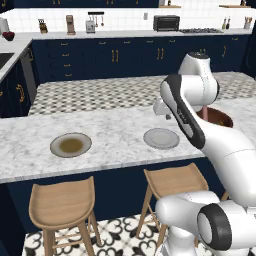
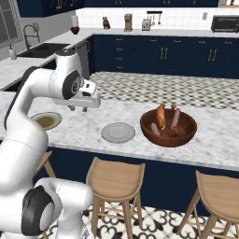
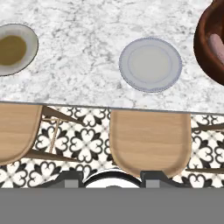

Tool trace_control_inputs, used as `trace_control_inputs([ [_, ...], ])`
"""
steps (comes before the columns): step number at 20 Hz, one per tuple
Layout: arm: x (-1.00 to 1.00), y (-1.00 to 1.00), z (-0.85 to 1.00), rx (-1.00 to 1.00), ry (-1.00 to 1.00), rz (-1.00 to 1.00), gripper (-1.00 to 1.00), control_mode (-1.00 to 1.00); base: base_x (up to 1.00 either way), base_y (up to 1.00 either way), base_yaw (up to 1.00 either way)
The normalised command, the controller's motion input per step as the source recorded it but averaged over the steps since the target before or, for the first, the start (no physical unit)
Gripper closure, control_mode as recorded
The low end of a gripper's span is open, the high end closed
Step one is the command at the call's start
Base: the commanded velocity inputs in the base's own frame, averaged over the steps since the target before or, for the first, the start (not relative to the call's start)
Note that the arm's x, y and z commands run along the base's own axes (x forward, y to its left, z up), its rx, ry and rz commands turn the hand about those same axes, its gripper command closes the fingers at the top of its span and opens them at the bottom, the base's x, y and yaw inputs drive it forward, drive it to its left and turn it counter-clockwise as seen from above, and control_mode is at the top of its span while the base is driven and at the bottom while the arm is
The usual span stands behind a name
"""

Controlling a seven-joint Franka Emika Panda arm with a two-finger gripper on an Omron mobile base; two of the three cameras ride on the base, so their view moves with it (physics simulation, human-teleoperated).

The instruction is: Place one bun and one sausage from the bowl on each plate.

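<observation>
Two plates lie bare on the marble table, so by the look of it nothing of the task is done yet: the plain light grey plate (image 2: 118, 132) holds neither bun nor sausage, and the olive-centred plate (image 1: 70, 145) well to its left is equally unfilled. All the food sits in the dark wooden bowl (image 2: 186, 134), which stands on the table just right of the grey plate, near it but apart. A golden-brown bun (image 2: 160, 116) leans upright against the bowl's inner wall, with a pinkish sausage (image 2: 175, 119) standing beside it and at least one more piece lying low at the left; how many pieces there are in all I cannot tell. The gripper (image 2: 78, 108) hangs above the table between the two plates, clear of everything, carrying nothing. Its fingers (image 2: 84, 109) point down and appear to stand a little apart, though how wide is hard to judge from here. What remains, I judge, is the whole job: four transfers, a bun and a sausage to each plate, beginning with a reach rightward to the bowl.
</observation>
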Motion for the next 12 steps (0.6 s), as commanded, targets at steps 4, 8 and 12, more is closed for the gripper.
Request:
trace_control_inputs([
  [4,0.0,-0.33,-0.12,0.0,-0.02,-0.03,-1.0,-1.0,0.0,0.0,0.0],
  [8,0.08,-0.97,-0.1,0.0,0.0,-0.13,-1.0,-1.0,0.0,0.0,0.0],
  [12,0.4,-1.0,-0.11,0.0,0.02,-0.14,-1.0,-1.0,0.0,0.0,0.0],
])
